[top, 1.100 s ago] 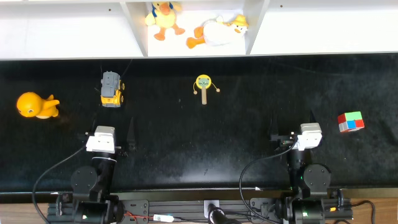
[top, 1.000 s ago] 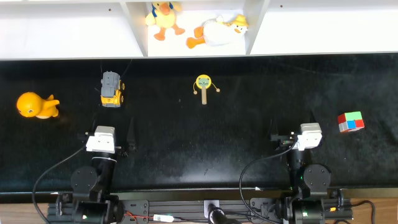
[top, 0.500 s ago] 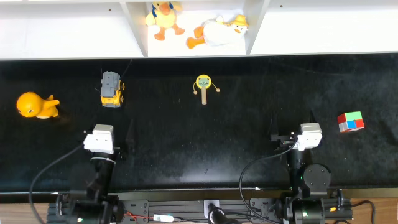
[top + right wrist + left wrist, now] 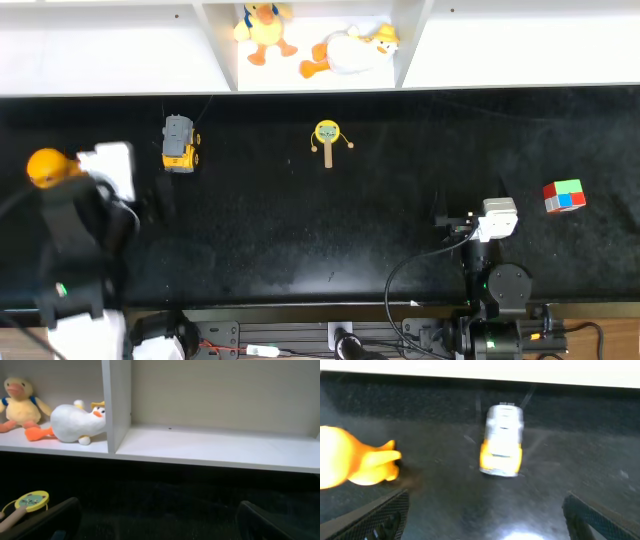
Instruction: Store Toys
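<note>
**Toys out on the table, both grippers spread**

The left gripper [image 4: 486, 500] hangs over the table's [image 4: 300, 230] left side, fingers wide apart and empty. The truck [image 4: 502, 440] lies beyond it, with the orange duck [image 4: 350, 462] left of the truck. The right gripper [image 4: 157, 507] sits near right, also spread and empty. The rattle [image 4: 327, 133] lies mid-table and the cube [image 4: 564, 196] at the right.

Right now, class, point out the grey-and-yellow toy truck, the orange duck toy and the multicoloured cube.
grey-and-yellow toy truck [image 4: 502, 440], left wrist view, middle of its body.
orange duck toy [image 4: 350, 462], left wrist view, its rounded body.
multicoloured cube [image 4: 564, 196], top view, centre of the cube.
</note>
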{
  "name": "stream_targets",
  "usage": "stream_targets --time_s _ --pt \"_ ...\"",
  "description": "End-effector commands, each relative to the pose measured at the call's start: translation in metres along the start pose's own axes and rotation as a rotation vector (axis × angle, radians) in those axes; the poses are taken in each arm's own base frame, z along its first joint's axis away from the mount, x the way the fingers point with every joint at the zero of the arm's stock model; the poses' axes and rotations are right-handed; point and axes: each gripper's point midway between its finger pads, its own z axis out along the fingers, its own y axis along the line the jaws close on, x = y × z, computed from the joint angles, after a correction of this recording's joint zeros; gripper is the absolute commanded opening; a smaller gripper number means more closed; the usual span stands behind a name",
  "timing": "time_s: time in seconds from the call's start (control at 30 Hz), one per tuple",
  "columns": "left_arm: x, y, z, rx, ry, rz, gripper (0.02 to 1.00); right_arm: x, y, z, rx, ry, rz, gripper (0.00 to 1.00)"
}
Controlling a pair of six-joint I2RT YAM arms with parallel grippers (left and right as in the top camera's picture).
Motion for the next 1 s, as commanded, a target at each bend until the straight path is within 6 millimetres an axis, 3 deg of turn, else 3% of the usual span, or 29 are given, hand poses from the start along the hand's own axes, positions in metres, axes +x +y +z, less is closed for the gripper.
stream_targets --time_s 0.03,0.2,0.57,0.73,0.8,0.87,1.0 --pt "-0.019 0.028 0.009 0.046 0.014 0.002 0.993 0.003 -0.001 0.000 0.008 0.000 0.004 0.996" --pt "-0.009 0.074 0.005 -0.042 0.090 0.009 0.996 0.003 -0.001 0.000 0.008 0.000 0.004 0.996" --pt "-0.019 0.121 -0.023 -0.135 -0.027 0.058 0.996 0.003 -0.001 0.000 0.008 0.000 0.004 0.998" --pt "-0.030 0.138 -0.010 -0.161 -0.046 0.219 0.996 0.003 -0.001 0.000 0.008 0.000 0.004 0.996" --pt "-0.033 0.130 -0.004 -0.099 -0.070 0.216 0.996 0.003 -0.001 0.000 0.008 0.000 0.004 0.998" --pt "-0.031 0.123 0.004 -0.035 -0.074 0.201 0.996 0.003 -0.001 0.000 0.008 0.000 0.004 0.998" --pt "-0.018 0.131 0.023 -0.004 -0.022 0.162 0.998 0.003 -0.001 0.000 0.008 0.000 0.004 0.996"
